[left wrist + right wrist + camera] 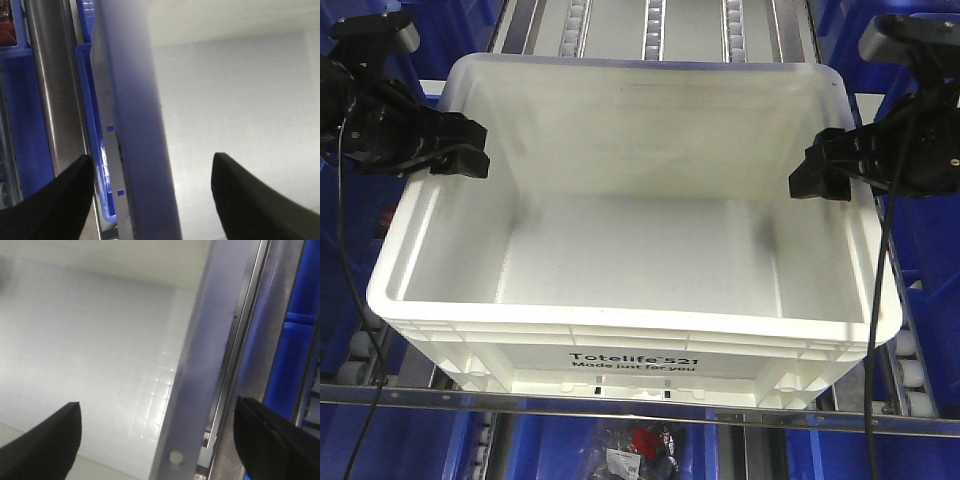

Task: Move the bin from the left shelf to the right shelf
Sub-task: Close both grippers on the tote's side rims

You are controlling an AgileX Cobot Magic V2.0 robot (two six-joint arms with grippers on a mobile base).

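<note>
Exterior front-facing view: locate the bin (640, 135), a large white tote printed "Totelife 521", standing upright on the roller shelf (655, 25). Its front wall stands at the shelf's front edge, just behind the metal front rail (570, 405), and its body spans most of the shelf's width.

Check the arm poses. The left arm reaches in from the shelf's left side with its wrist roughly level. It sets the left gripper (468, 150) at the rear half of the bin's left rim, pointing inward. The right arm takes the matching pose from the shelf's right side, with the right gripper (818, 178) at the rear half of the right rim. A black cable (348, 300) hangs from the left arm, and a second cable (876, 330) hangs from the right arm.

Left wrist-mounted view: the left gripper (150, 200) has its fingers (50, 205) spread apart, one outside the bin's left wall (135, 125) and one inside. You can see a gap on each side of the wall, so nothing is clamped. A blue bin (90, 125) and a steel post (55, 90) stand just outside.

Right wrist-mounted view: the right gripper (160, 440) is likewise spread, straddling the bin's right wall (200, 365) without contact. A steel upright (272, 315) runs just beside that wall.
</note>
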